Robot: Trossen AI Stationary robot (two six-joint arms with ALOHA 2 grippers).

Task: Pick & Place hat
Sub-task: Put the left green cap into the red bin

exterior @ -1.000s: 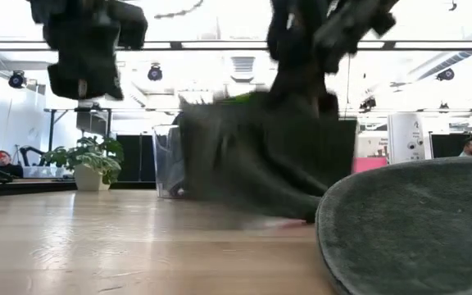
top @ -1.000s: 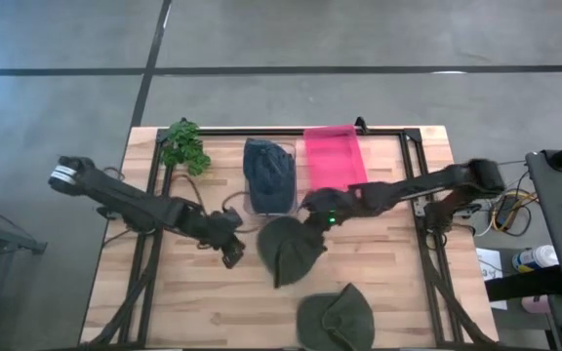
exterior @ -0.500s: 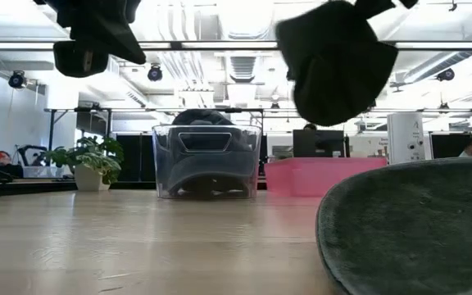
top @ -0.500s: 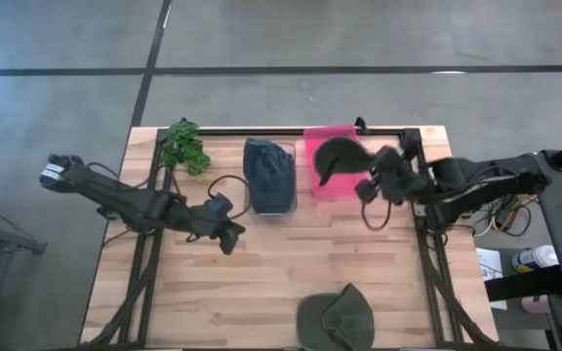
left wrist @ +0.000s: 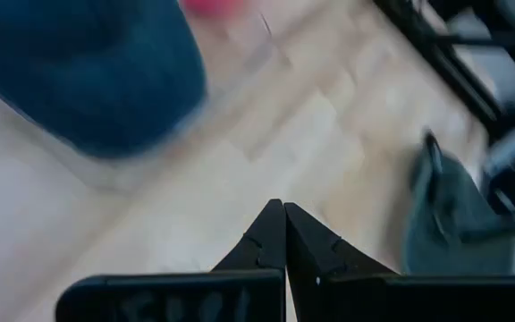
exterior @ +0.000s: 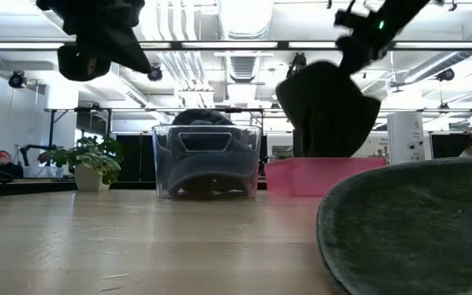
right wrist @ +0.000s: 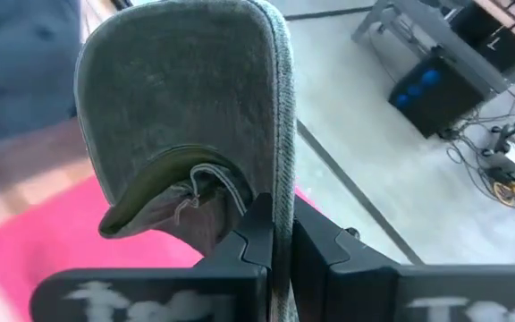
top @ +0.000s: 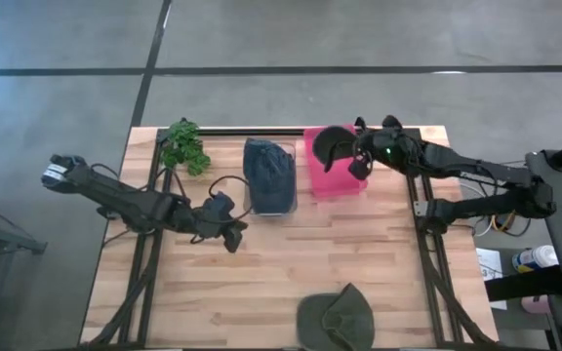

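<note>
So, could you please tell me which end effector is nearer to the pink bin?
Right. The right end effector hangs over the pink bin, shut on the hat; the left end effector waits beyond the clear bin.

A dark grey-green hat (top: pixel 332 146) hangs over a bright pink bin (top: pixel 337 178). A navy blue hat (top: pixel 269 171) fills a clear bin (exterior: pixel 206 161). Another grey-green hat (top: pixel 337 319) lies on the pale wooden table (top: pixel 261 283) far from a green plant (top: pixel 184 145).
</note>
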